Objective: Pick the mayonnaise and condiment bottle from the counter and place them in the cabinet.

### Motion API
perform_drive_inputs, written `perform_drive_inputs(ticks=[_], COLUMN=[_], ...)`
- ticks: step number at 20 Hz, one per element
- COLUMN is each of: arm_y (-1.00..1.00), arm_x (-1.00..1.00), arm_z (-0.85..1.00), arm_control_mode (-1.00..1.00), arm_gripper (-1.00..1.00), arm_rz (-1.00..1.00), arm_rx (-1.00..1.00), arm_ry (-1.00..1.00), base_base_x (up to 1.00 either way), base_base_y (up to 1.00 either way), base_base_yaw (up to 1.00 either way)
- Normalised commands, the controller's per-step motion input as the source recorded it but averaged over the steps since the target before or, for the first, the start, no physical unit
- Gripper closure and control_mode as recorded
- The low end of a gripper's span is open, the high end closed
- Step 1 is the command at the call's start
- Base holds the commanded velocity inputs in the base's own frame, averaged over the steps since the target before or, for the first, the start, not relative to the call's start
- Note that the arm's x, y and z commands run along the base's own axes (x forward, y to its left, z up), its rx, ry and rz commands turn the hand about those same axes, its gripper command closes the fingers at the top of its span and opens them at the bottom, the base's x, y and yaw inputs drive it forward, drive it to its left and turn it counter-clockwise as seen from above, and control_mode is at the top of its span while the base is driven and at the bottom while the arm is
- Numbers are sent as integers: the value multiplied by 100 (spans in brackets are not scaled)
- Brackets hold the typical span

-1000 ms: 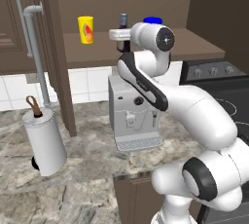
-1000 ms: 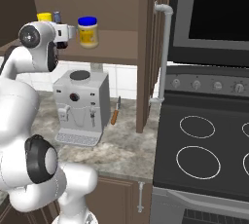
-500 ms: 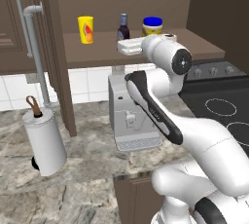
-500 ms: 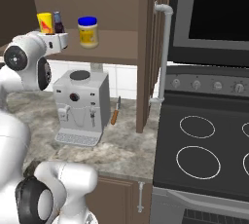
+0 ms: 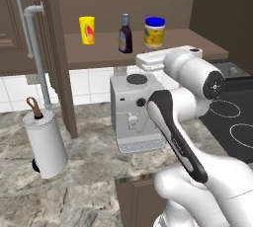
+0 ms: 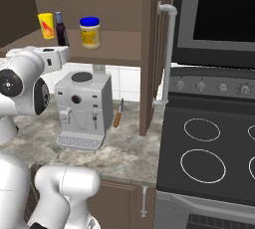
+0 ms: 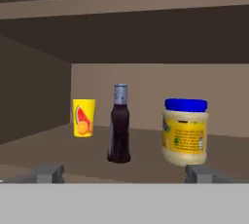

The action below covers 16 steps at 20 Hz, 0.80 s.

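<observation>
Gripper [image 7: 121, 174]: jaws spread wide, holding nothing; the two grey fingertips [image 7: 48, 173] stand far apart at the front edge of the shelf.
Condiment bottle [image 7: 119, 130]: upright on the shelf just ahead of the hand, slightly left of its centre line; dark glossy body, narrow neck, pale grey cap.
Mayonnaise [image 7: 185, 131]: upright ahead and right of the hand, beside the bottle but apart from it; squat yellow jar, wide blue lid.
Yellow cup [image 7: 83, 117]: farther back and left of the bottle; lidless, with a red-orange fruit mark.
Cabinet [image 5: 163, 48]: flat matte brown shelf board, bare along its front edge near the hand; open room above the items.
Coffee machine [image 5: 134, 112]: boxy grey, below the hand on the counter [image 5: 84, 171], marbled stone.
Paper towel roll [image 5: 44, 142]: white cylinder, well left and below.
</observation>
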Motion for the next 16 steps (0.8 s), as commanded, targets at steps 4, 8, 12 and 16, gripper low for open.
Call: perform_drive_inputs(ticks=[4,8,12,16], arm_y=[-21,-10,0,0], arm_x=[-72,-65,-46,-27], arm_z=[-19,-46,-83,-98], arm_control_mode=[-100,-100,-100,-100], arm_gripper=[-100,-100,-100,-100], arm_rz=[0,0,0,0], arm_rx=[0,-1,-3,-5], arm_ry=[7,14,25,32], base_base_x=[0,0,0,0], base_base_y=[0,0,0,0], base_base_yaw=[0,0,0,0])
